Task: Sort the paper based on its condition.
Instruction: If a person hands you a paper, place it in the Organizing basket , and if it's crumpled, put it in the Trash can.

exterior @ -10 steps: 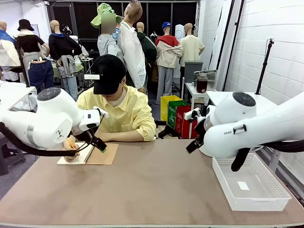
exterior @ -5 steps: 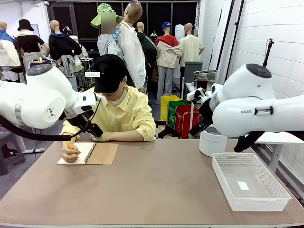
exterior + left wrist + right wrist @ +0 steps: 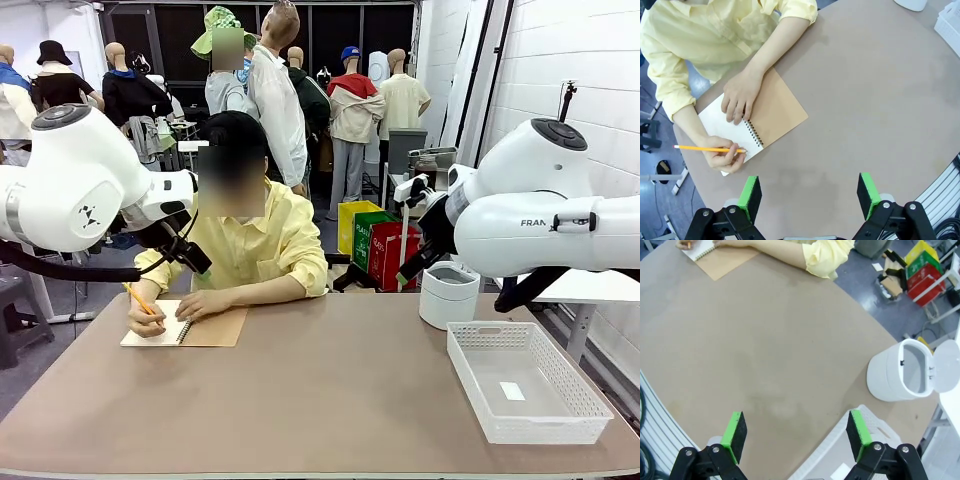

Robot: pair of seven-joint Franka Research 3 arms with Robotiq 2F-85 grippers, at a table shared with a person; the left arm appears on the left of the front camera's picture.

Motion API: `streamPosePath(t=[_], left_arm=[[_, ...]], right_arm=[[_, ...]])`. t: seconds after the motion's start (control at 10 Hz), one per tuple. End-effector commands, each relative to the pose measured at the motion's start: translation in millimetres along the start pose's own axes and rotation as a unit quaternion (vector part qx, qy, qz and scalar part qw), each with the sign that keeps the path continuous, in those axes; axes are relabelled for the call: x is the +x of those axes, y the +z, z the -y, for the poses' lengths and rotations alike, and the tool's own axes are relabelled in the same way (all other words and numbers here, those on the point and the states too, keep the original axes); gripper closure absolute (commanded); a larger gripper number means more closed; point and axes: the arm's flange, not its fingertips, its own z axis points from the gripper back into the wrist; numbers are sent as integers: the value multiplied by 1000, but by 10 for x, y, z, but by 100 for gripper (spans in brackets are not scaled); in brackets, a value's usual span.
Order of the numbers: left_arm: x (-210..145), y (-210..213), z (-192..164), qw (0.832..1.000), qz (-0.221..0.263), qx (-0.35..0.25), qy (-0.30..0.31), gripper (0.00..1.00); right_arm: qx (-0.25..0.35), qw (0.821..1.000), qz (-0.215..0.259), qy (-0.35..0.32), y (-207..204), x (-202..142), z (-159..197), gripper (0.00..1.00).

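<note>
No loose white sheet of paper is in view. A person at the far left of the table writes with a yellow pencil (image 3: 707,148) in an open spiral notebook (image 3: 185,326), whose white page (image 3: 715,117) lies beside its brown cover (image 3: 776,111). One hand rests flat on the spiral. My left gripper (image 3: 809,197) hangs open high above the table, just on the near side of the notebook (image 3: 767,122). My right gripper (image 3: 796,435) is open too, high over the table's right half. Nothing is between either pair of fingers.
A white mesh tray (image 3: 470,385) stands at the right front with a small white label inside. Behind it sits a white bin (image 3: 448,295) with its lid up (image 3: 900,371). The tray's corner (image 3: 875,426) lies below my right gripper.
Both arms have lifted up and back from the table; the right one uncovered the white bin. The person's free hand has moved onto the notebook.
</note>
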Motion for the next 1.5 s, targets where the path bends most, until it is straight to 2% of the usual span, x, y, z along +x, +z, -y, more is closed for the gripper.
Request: streamPosePath(t=[0.0, 0.3, 0.4, 0.8, 1.0, 1.2, 1.3, 1.4], left_arm=[[-46, -69, -13, 1000, -2, -4, 12, 0], [-67, 42, 1, 999, 25, -16, 11, 0], [-80, 71, -10, 999, 28, -22, 16, 0], [-44, 281, 0, 1000, 9, 4, 30, 0], [-34, 314, 0, 999, 4, 7, 36, 0], [-3, 377, 19, 999, -6, 6, 46, 0], [0, 437, 29, 999, -9, 4, 48, 0], [-37, 314, -21, 1000, 4, -3, 27, 0]], right_arm=[[29, 999, 12, 9, -21, -9, 57, 0], [42, 998, 48, 9, 38, 7, 94, 0], [56, 996, 74, 10, 61, 6, 104, 0], [104, 986, 129, 18, 0, 11, 147, 0], [110, 985, 133, 22, -48, 17, 140, 0], [86, 988, 123, 25, -84, 28, 99, 0], [98, 988, 117, 18, 47, 68, 103, 0], [98, 988, 117, 18, 47, 68, 103, 0]])
